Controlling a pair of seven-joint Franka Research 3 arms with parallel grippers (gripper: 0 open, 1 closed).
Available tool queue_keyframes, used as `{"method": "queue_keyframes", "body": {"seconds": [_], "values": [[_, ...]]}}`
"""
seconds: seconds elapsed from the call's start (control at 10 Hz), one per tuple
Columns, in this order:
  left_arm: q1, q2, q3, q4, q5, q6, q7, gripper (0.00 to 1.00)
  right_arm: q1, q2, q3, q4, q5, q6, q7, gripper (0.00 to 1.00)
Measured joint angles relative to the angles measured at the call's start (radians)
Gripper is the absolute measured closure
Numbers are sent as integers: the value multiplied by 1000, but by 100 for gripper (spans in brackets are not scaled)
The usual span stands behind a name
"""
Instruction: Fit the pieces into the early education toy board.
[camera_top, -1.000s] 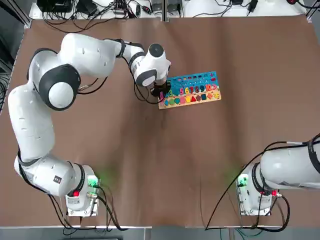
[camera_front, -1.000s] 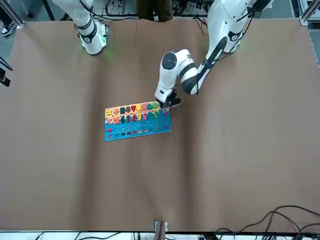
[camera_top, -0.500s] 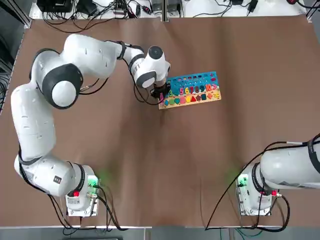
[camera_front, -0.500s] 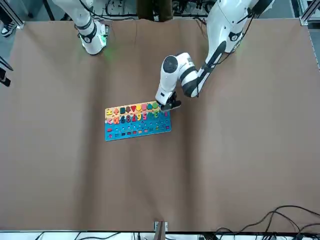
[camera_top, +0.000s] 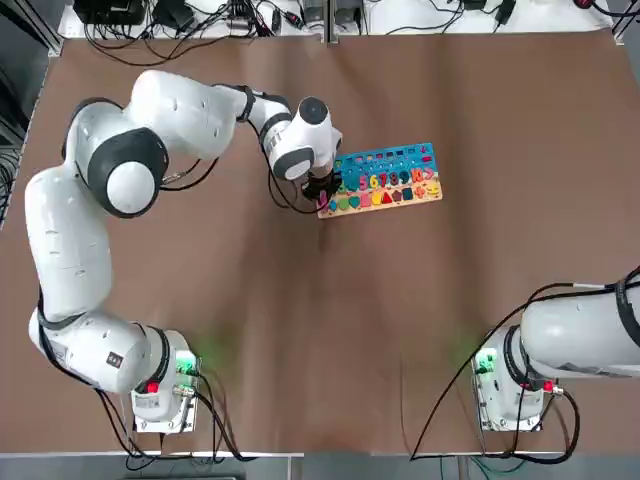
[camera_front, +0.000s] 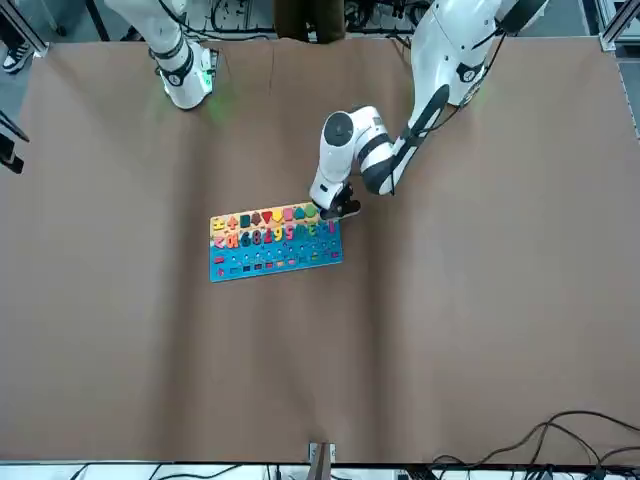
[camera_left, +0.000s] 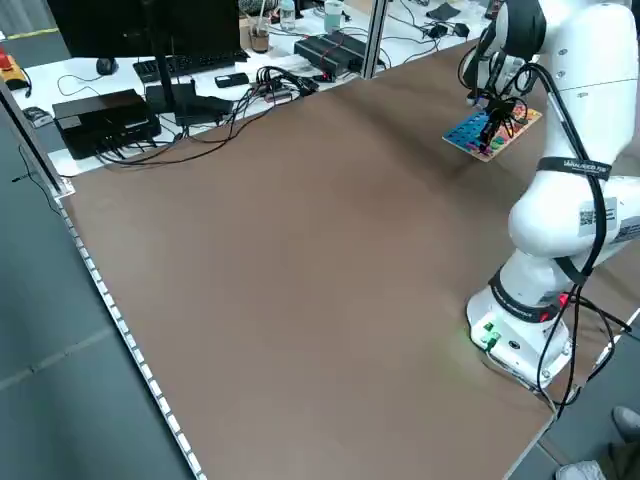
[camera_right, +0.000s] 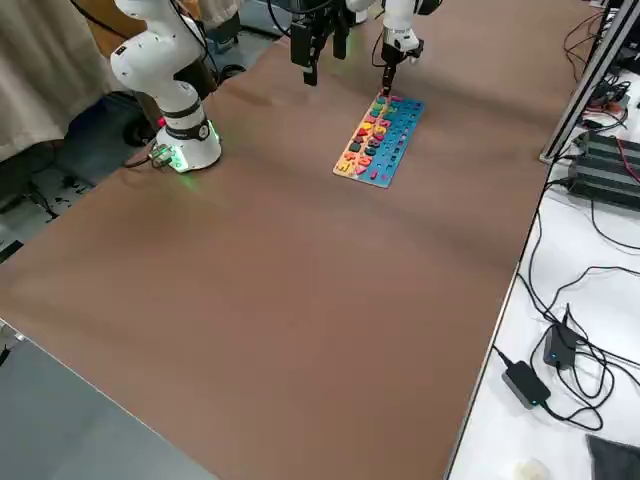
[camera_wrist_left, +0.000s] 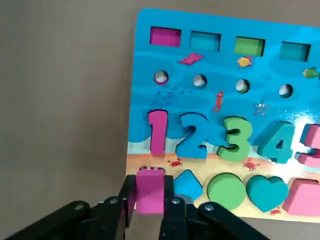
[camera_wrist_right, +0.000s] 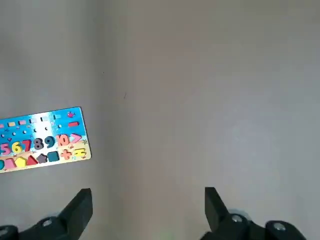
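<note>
The early education toy board (camera_top: 385, 180) lies flat right of the table's centre, with a blue field of numerals and a tan strip of shapes. My left gripper (camera_top: 322, 190) stands over the board's left end, shut on a pink square piece (camera_wrist_left: 149, 191). In the left wrist view the piece sits at the end of the tan strip, beside a blue diamond (camera_wrist_left: 188, 183) and below the pink numeral 1 (camera_wrist_left: 157, 131). An orange "10" (camera_wrist_right: 62, 140) sits in the numeral row. My right gripper (camera_wrist_right: 147, 205) is open and holds nothing, well away from the board.
The right arm (camera_top: 580, 345) is parked at the near right of the brown table (camera_top: 300, 330). Cables and electronics (camera_left: 150, 100) line the table's far edge and side. The board (camera_front: 275, 245) is the only loose object on the surface.
The left arm's wrist has shifted very slightly at the board's left end, keeping its grip on the pink piece. The right arm has not moved.
</note>
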Motion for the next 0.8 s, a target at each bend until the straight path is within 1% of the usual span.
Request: {"method": "queue_keyframes", "body": {"seconds": [0.8], "values": [[0, 11, 1, -3, 18, 9, 0, 74, -1, 2, -1, 0, 0, 0, 0, 1]]}}
